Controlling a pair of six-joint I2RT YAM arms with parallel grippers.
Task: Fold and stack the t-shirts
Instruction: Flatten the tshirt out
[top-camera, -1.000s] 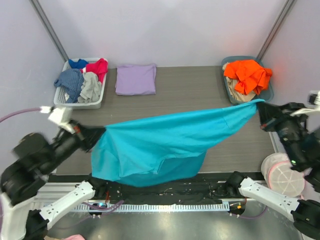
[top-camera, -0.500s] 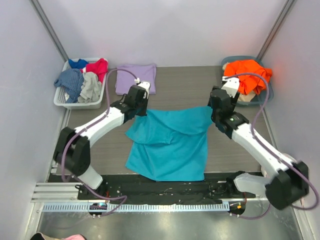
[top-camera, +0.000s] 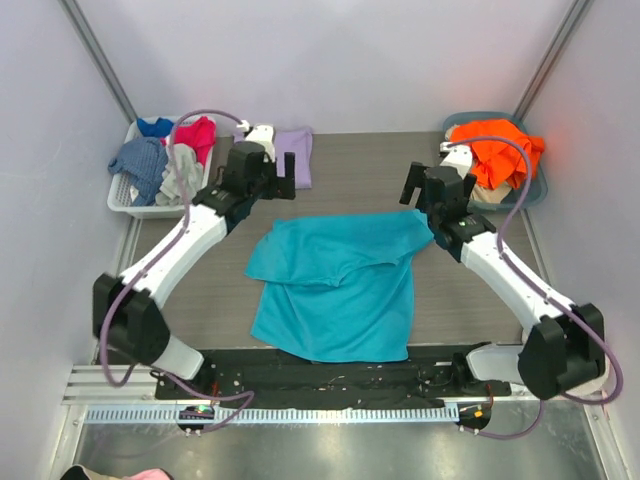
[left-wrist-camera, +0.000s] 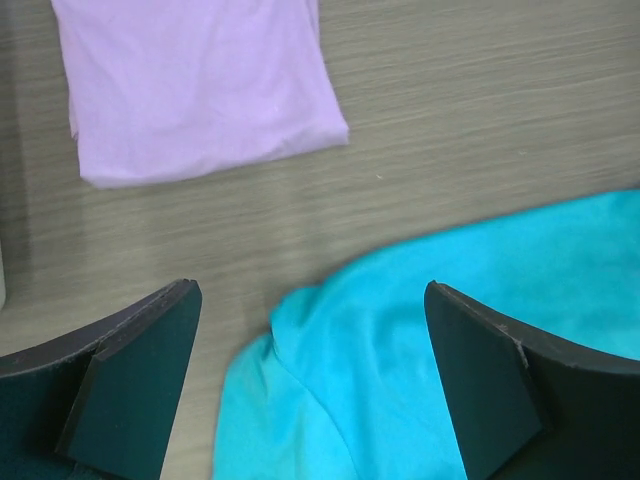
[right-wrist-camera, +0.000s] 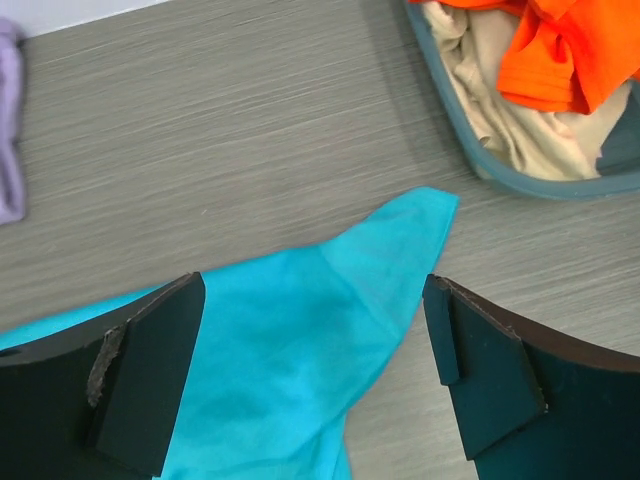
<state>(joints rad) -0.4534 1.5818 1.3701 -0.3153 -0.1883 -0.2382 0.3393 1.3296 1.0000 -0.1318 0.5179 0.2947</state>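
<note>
The teal t-shirt (top-camera: 335, 285) lies loosely spread on the middle of the table, its top edge folded over and rumpled. It also fills the lower part of the left wrist view (left-wrist-camera: 420, 350) and the right wrist view (right-wrist-camera: 290, 360). The lavender t-shirt (top-camera: 298, 150) (left-wrist-camera: 190, 90) lies folded at the back. My left gripper (top-camera: 280, 172) (left-wrist-camera: 310, 287) hangs open above the teal shirt's far left corner, holding nothing. My right gripper (top-camera: 425, 178) (right-wrist-camera: 312, 280) hangs open over the far right corner, also holding nothing.
A white basket (top-camera: 125, 203) with red, blue and grey garments stands at the back left. A teal bin (top-camera: 538, 188) (right-wrist-camera: 520, 180) holding an orange garment (top-camera: 495, 150) (right-wrist-camera: 570, 50) stands at the back right. Bare table surrounds the shirt.
Both grippers have opened and let go of the teal shirt, which went from stretched in the air to lying on the table. Both arms have drawn back toward the far side.
</note>
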